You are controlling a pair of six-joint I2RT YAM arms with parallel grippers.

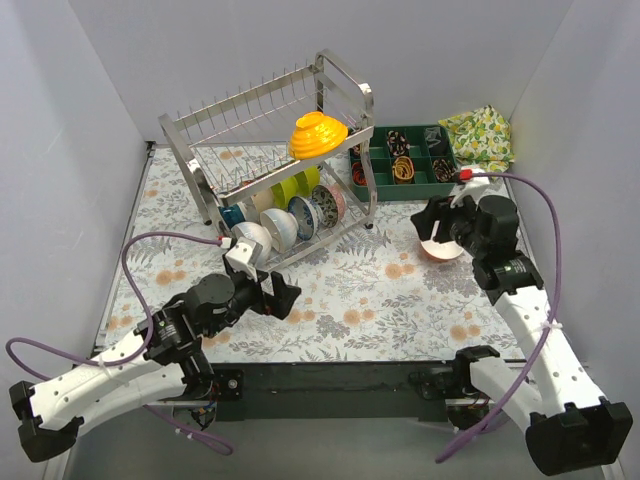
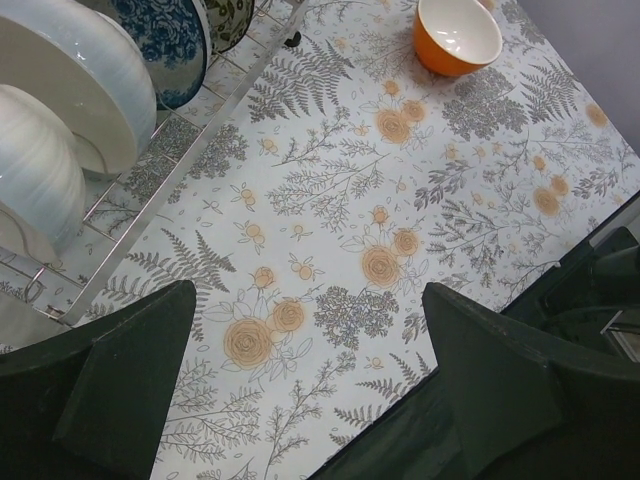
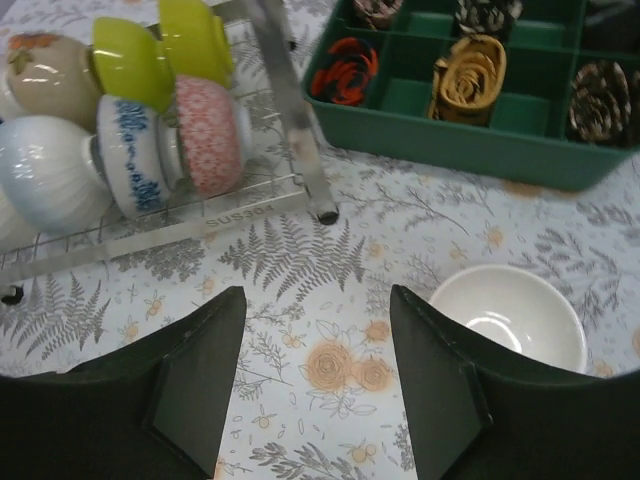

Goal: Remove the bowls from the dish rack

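Observation:
The steel dish rack (image 1: pixel 345 90) stands at the back centre. A yellow-orange bowl (image 1: pixel 318 135) lies upside down on its top tier. The lower tier holds lime green (image 1: pixel 292 187), blue-and-white (image 1: pixel 305 215) and white bowls (image 1: pixel 255 238). An orange bowl (image 1: pixel 442 250) with a white inside sits on the table right of the rack; it also shows in the left wrist view (image 2: pixel 458 35) and the right wrist view (image 3: pixel 508 315). My left gripper (image 1: pixel 285 297) (image 2: pixel 305 310) is open and empty just in front of the rack. My right gripper (image 1: pixel 432 222) (image 3: pixel 317 310) is open and empty, just above and beside the orange bowl.
A dark green compartment tray (image 1: pixel 380 170) (image 3: pixel 450 130) with rolled items stands right of the rack. A lemon-print cloth (image 1: pixel 480 135) lies at the back right. The floral table cover (image 1: pixel 350 310) spreads in front of the rack. Grey walls close in both sides.

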